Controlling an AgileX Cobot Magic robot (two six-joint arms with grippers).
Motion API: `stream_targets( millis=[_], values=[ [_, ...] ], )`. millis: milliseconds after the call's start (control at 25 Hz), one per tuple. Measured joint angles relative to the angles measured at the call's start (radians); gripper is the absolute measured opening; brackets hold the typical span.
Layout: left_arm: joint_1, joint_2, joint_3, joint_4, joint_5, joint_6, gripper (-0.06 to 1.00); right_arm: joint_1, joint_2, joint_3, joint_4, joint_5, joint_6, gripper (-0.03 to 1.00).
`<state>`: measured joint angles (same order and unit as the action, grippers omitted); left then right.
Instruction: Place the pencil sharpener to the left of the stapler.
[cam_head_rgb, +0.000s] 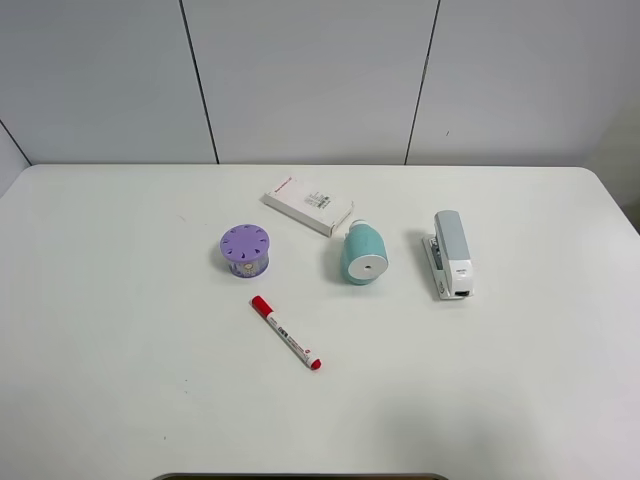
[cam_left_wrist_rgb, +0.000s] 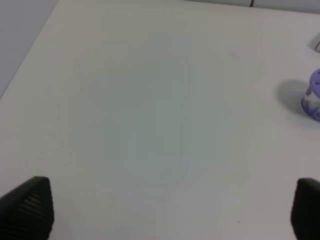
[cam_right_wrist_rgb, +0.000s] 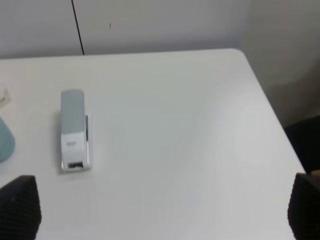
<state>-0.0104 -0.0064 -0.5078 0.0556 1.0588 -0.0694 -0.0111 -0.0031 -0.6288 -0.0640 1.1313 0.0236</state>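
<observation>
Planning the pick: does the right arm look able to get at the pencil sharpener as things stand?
Probably yes. The pencil sharpener lies on its side in open table, apart from the stapler and white box. The right gripper is open, with nothing above the sharpener.

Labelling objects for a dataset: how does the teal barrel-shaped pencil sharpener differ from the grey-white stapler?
The teal barrel-shaped pencil sharpener is rounded and stubby; the long grey-white stapler is narrow and boxy. The sharpener lies on its side, white face forward; the stapler sits flat. Both rest untouched on the white table.
</observation>
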Motion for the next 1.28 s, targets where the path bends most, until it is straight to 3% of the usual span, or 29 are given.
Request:
stream_targets(
  millis=[560,1280],
  values=[
    [0.000,0.000,0.000,0.000,0.000,0.000,0.95,0.000,0.000,0.125,0.033,-0.050,-0.001,0.99],
    [0.000,0.000,0.000,0.000,0.000,0.000,0.95,0.000,0.000,0.125,0.044,-0.064,-0.011,0.99]
  ],
)
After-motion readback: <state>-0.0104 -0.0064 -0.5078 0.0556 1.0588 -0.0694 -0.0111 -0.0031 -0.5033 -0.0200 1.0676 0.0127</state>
